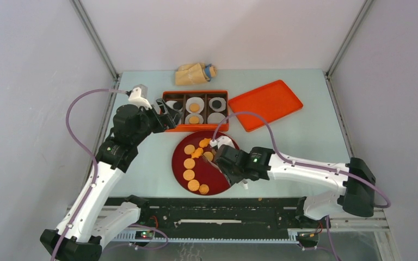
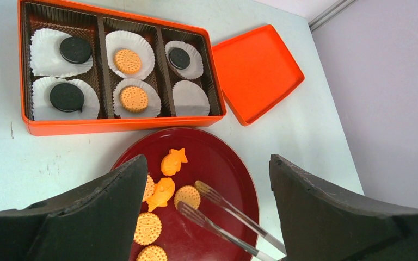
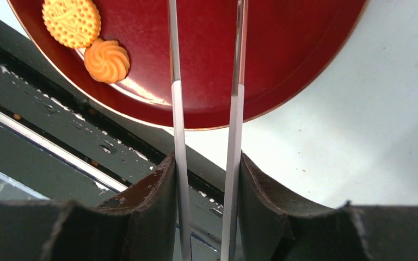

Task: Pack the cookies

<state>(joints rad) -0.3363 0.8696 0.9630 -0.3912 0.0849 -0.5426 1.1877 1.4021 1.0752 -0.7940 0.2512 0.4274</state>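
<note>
Left wrist shows fish-shaped cookies (image 2: 173,161) lying diagonally; left jaws gape, right jaws pinch tongs (image 3: 178,136).

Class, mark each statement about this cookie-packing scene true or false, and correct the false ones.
1. The right gripper holds tongs. True.
2. Every liner in the orange box holds a cookie. False: the corner liner nearest the red plate and lid is empty.
3. The lid sits on the box. False: it lies on the table beside it.
4. The left gripper is open and empty. True.
5. Fish-shaped cookies lie on the red plate. True.
</note>
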